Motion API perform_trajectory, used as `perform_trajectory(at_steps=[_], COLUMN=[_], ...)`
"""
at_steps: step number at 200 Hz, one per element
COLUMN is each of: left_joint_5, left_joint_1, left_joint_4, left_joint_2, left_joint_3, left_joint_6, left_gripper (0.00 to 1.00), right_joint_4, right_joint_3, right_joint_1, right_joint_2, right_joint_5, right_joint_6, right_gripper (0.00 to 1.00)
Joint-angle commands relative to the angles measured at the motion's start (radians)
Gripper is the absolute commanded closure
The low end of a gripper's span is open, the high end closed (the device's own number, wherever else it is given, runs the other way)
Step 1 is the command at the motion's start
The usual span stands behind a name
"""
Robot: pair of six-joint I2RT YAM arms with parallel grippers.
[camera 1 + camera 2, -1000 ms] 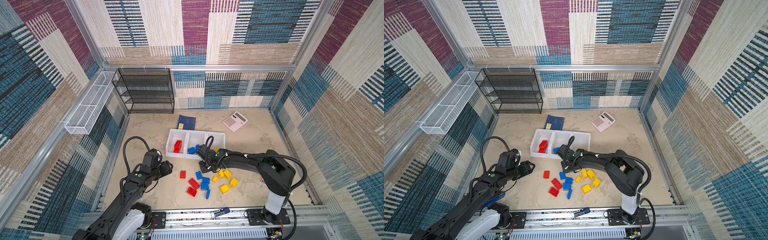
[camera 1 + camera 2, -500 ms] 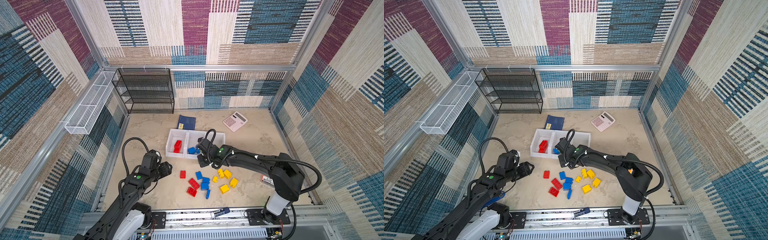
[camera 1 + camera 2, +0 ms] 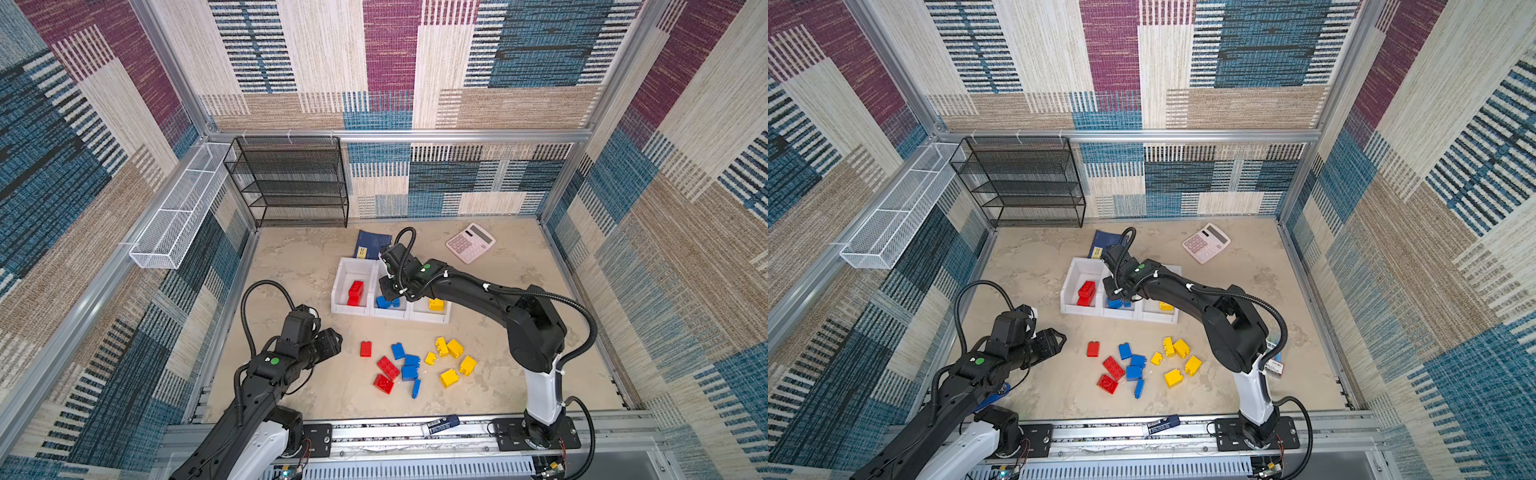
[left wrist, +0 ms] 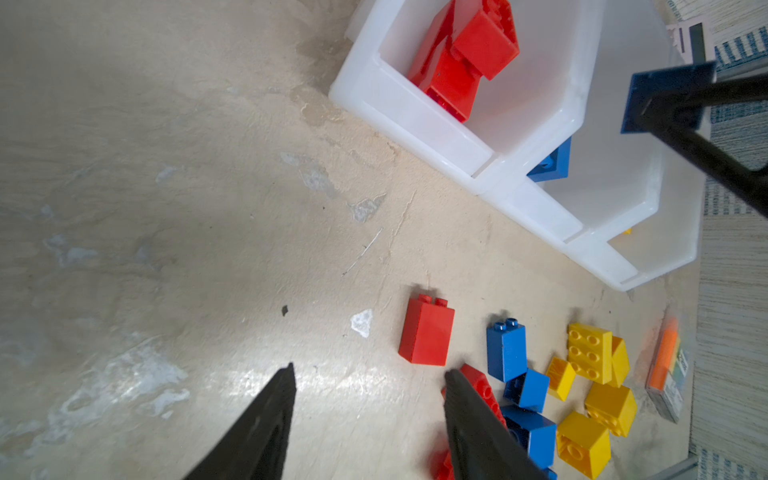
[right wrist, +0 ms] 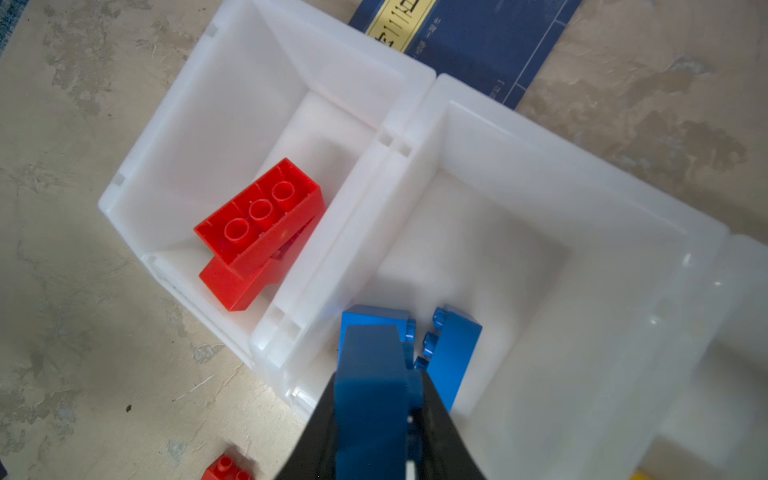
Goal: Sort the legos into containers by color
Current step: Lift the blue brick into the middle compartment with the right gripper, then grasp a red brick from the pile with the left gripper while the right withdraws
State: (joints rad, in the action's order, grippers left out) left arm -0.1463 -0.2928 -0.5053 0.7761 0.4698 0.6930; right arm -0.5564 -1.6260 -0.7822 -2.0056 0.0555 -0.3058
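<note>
Three joined white containers [image 3: 390,314] [image 3: 1121,312] stand mid-table. The left one holds red legos [image 3: 355,292] [image 5: 262,224], the middle one blue legos [image 5: 453,349], the right one a yellow lego [image 3: 435,304]. My right gripper [image 3: 388,293] [image 5: 374,386] hangs over the middle container's front, shut on a blue lego [image 5: 370,365]. Loose red, blue and yellow legos [image 3: 409,365] [image 4: 507,349] lie in a pile nearer the front. My left gripper [image 3: 334,345] [image 4: 370,374] is open and empty, low over bare table just left of a single red lego [image 4: 426,332].
A dark-blue booklet [image 3: 372,245] lies behind the containers and a pink calculator [image 3: 470,242] at the back right. A black mesh rack [image 3: 291,183] stands at the back left, with a white wire basket [image 3: 178,216] on the left wall. A small orange-topped box [image 4: 665,374] lies beside the yellow legos.
My right gripper has moved from the loose pile back to the middle container, carrying the blue lego. The left arm has hardly moved.
</note>
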Motion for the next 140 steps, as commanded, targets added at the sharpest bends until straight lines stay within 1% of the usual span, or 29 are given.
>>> perform_trajectory(at_steps=[1,4,12,76,116,140], left_joint_5=[-0.022,-0.022,-0.022,-0.045,-0.051,-0.051], left_joint_1=[0.001,0.000,0.000,-0.001,-0.017,-0.063], left_joint_4=[-0.010,-0.010,-0.010,0.024,0.039,0.088], left_joint_2=[-0.005,-0.005,-0.005,0.009,0.019,0.065], left_joint_3=[-0.008,-0.008,-0.010,-0.022,-0.023,-0.018], left_joint_6=[0.025,0.027,0.027,0.033,0.038,0.042], left_gripper=[0.40,0.40,0.40,0.40,0.40,0.41], right_joint_4=[-0.012,-0.014,-0.014,-0.001,0.025,0.055], right_joint_3=[-0.029,-0.030,-0.026,0.021,0.146,0.259], right_joint_1=[0.003,0.002,0.003,0.003,0.003,0.003], right_joint_2=[-0.013,-0.013,-0.007,0.078,0.178,0.270], right_joint_5=[-0.011,-0.008,-0.005,0.001,0.000,-0.002], right_joint_6=[0.017,0.016,0.012,-0.001,-0.034,-0.078], right_gripper=[0.48,0.46,0.44,0.44,0.44,0.44])
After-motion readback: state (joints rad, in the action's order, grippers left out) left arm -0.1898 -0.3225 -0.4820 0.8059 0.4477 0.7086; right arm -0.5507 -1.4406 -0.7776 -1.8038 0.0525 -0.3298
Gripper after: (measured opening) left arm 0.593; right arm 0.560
